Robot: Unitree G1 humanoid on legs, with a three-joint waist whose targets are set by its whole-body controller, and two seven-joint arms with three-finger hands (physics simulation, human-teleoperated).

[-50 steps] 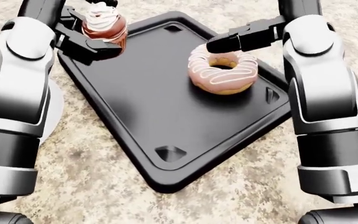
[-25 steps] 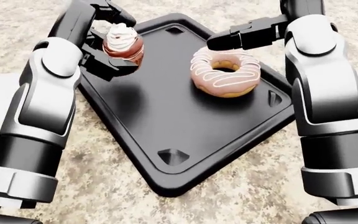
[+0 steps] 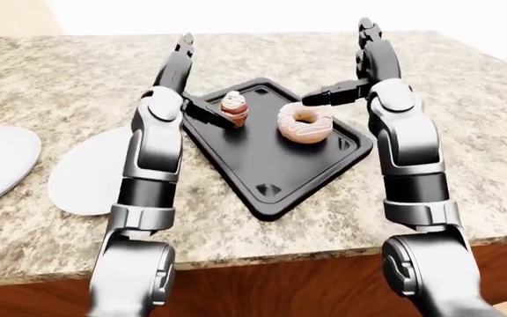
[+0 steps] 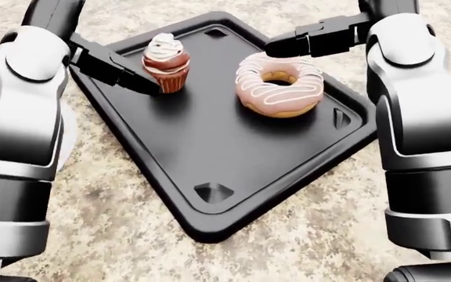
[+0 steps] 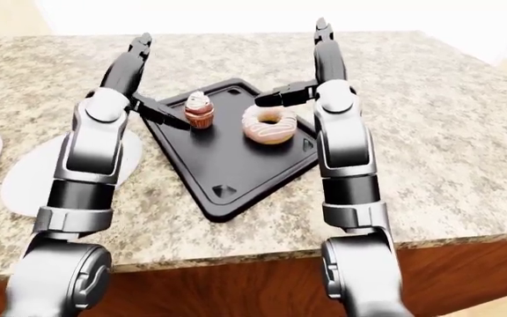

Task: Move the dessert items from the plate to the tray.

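— Standing upright on the black rectangular plastic tray [image 4: 233, 176], the chocolate cupcake with white swirled frosting [image 4: 166, 63] is free of the left hand's [image 4: 120, 71] spread fingertips.
— And the pink-iced ring doughnut [image 4: 280, 84]?
— Just below the right hand [image 4: 300, 43], whose fingers are extended, holding nothing.

The head view looks steeply down, close over the black tray [image 4: 210, 164]. Both eye views sit farther off, sharing that tray and the surrounding counter [image 3: 465, 165].
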